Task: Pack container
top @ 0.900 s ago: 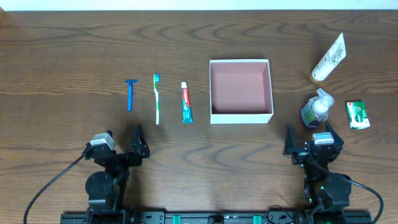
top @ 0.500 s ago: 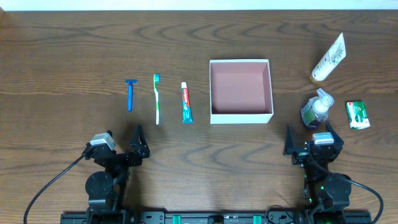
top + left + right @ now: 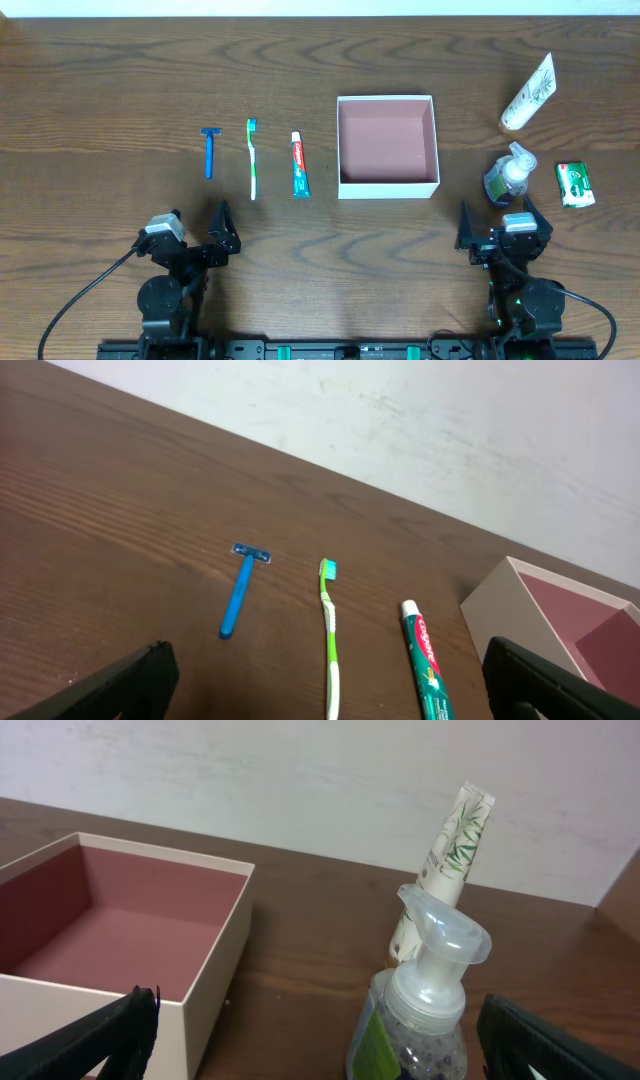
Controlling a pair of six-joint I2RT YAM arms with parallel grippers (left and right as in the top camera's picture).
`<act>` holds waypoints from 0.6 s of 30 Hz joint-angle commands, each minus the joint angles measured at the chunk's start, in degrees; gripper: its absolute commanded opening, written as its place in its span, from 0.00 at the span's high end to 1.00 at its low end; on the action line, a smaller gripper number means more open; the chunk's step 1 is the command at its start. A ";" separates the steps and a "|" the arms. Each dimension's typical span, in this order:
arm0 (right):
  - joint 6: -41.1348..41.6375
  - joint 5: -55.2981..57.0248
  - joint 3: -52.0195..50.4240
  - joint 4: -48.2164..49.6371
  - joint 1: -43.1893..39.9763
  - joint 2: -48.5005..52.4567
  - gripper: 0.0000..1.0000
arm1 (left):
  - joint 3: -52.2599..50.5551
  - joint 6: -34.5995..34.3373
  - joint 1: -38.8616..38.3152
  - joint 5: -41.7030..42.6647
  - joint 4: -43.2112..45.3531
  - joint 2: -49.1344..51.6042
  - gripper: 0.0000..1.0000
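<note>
The container, a square white box with a pink-brown inside, stands empty at the table's middle. Left of it lie a toothpaste tube, a green toothbrush and a blue razor. My left gripper hangs open at the near edge, short of those three, with nothing between its fingers. My right gripper is open too, just in front of a clear pump bottle. In the right wrist view the bottle stands upright ahead of the open jaws, untouched, with the container's wall to its left.
A cream tube stands at the far right, behind the pump bottle. A green soap packet lies right of the bottle. Both arm bases and their cables sit along the near edge. A pale wall runs behind the table's far edge.
</note>
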 commanded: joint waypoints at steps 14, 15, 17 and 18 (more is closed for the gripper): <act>-0.81 -0.17 -0.11 -0.22 -0.57 -0.37 0.01 | -1.68 0.72 0.13 0.79 -0.17 -0.39 0.02; -0.81 -0.17 -0.11 -0.22 -0.57 -0.37 0.01 | -1.68 0.72 0.13 0.79 -0.17 -0.39 0.02; -0.81 -0.17 -0.11 -0.22 -0.57 -0.37 0.01 | -1.68 0.72 0.13 0.79 -0.17 -0.39 0.02; -0.81 -0.17 -0.11 -0.22 -0.57 -0.37 0.01 | -1.68 0.74 0.13 0.79 -0.15 -0.39 0.02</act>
